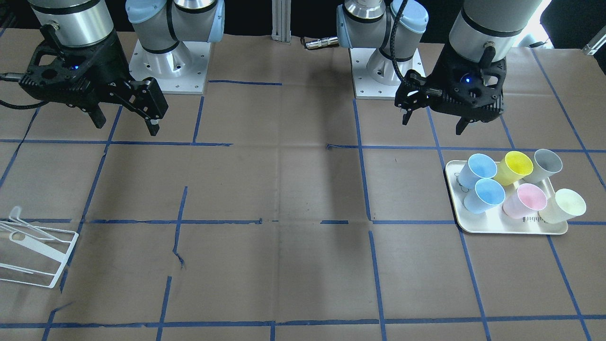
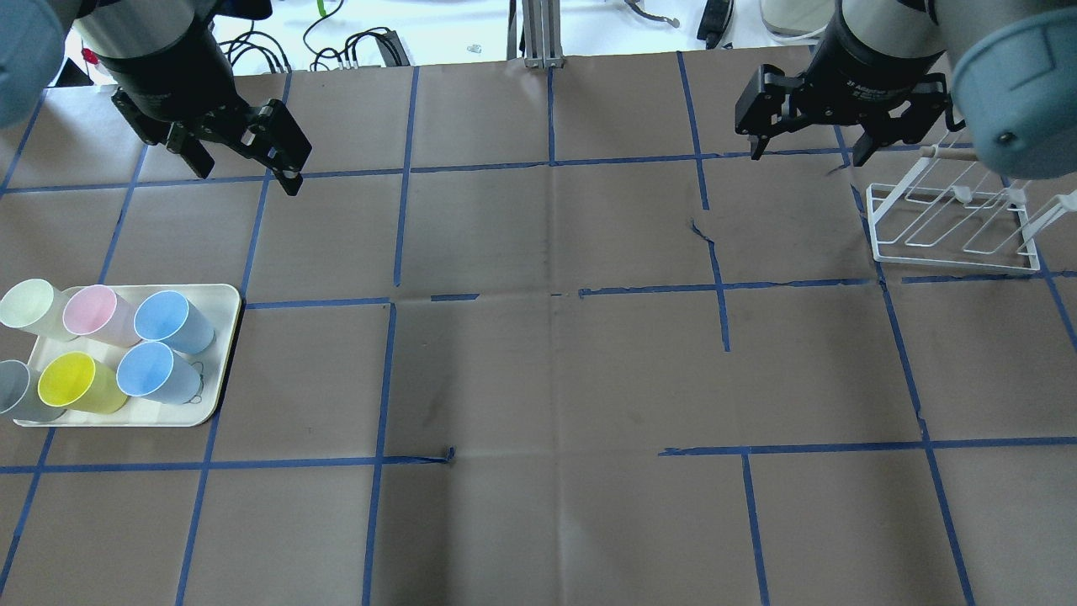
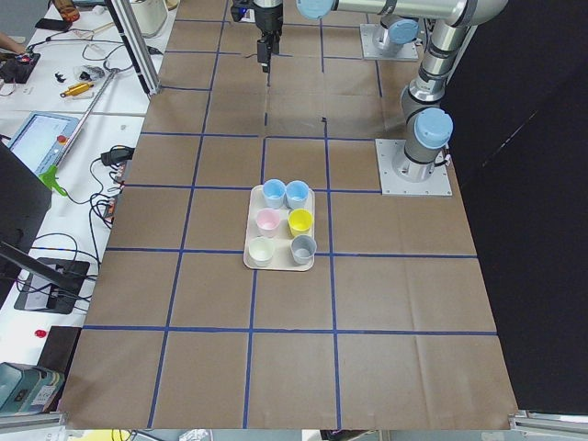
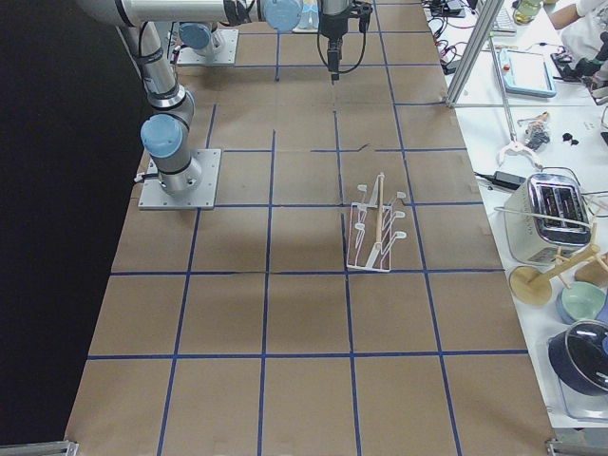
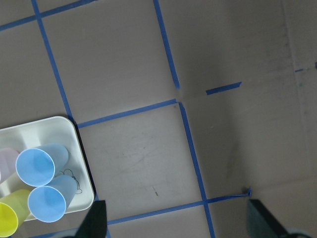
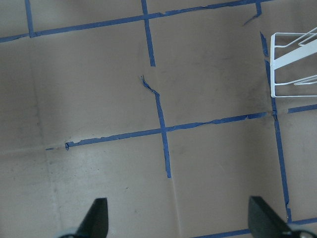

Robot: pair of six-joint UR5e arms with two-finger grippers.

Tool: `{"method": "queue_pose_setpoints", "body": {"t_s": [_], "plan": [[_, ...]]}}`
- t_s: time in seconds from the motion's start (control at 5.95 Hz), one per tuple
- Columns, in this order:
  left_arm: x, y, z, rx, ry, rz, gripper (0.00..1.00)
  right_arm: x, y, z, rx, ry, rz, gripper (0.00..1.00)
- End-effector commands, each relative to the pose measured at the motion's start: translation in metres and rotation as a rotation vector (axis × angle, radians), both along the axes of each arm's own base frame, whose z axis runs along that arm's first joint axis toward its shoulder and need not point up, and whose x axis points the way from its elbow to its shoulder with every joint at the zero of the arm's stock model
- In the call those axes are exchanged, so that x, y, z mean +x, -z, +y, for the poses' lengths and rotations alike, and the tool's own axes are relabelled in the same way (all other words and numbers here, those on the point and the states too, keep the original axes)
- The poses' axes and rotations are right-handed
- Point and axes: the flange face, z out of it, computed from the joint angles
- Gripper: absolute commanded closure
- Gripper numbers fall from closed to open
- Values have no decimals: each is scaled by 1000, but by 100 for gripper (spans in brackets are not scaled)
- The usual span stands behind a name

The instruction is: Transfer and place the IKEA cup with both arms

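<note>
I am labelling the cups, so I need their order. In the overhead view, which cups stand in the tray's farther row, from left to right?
pale green cup → pink cup → blue cup

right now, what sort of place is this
Probably a robotics lab: the left arm and right arm bolted to a paper-covered table gridded with blue tape, plus side benches with a toaster and loose cables.

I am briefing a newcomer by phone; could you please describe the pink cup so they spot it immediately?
On the robot's left side of the table lies a white tray with two rows of three cups. The pink cup is the middle one of the row farther from the robot, between a pale-green cup and a light-blue cup; no other is pink.
</note>
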Motion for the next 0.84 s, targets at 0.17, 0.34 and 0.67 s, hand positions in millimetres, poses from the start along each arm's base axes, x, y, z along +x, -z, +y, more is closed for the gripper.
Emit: {"method": "queue_pose_setpoints", "body": {"t_s": [0.17, 0.34, 0.67], "plan": [[-2, 5, 31, 0, -96, 48, 2, 6, -3, 7, 65, -9, -44, 0], [-1, -3, 25, -32, -151, 60, 2, 4, -4, 7, 62, -6, -32, 0], [-1, -3, 27, -24, -201, 65, 2, 3, -4, 6, 61, -4, -22, 0]]}}
